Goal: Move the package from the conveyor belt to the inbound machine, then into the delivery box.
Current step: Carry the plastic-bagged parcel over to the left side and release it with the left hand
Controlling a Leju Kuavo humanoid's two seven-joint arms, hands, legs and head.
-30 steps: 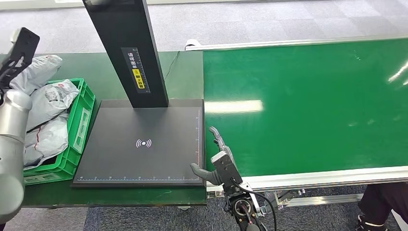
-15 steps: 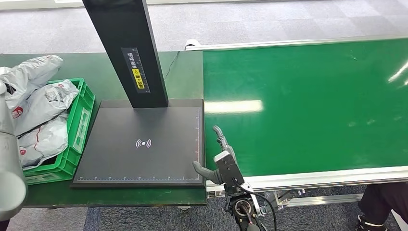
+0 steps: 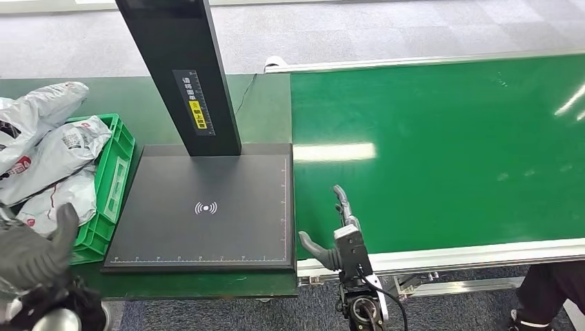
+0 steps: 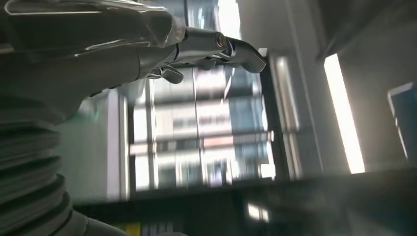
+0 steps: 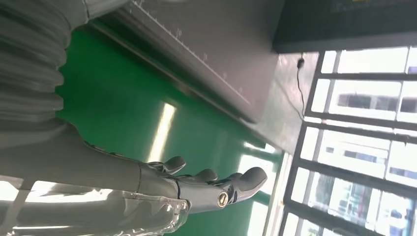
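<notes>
The green conveyor belt (image 3: 441,152) carries no package in the head view. The inbound machine's black scan plate (image 3: 203,210) lies bare under its black post (image 3: 183,76). Several grey packages (image 3: 48,148) fill the green delivery box (image 3: 114,172) at the left. My right hand (image 3: 338,231) hangs open over the belt's near edge beside the plate, fingers straight and apart, holding nothing; the right wrist view shows the same open hand (image 5: 196,187). My left hand (image 3: 34,258) sits low at the left, in front of the box, open and empty (image 4: 196,49).
A green-topped table (image 3: 262,103) holds the scan plate and box. The belt's silver frame (image 3: 469,255) runs along the near edge. A person's dark leg and shoe (image 3: 548,296) stand at the lower right. Grey carpet lies beyond.
My left arm has dropped from high beside the box to low in front of it. My right hand has shifted a little to the right along the belt edge.
</notes>
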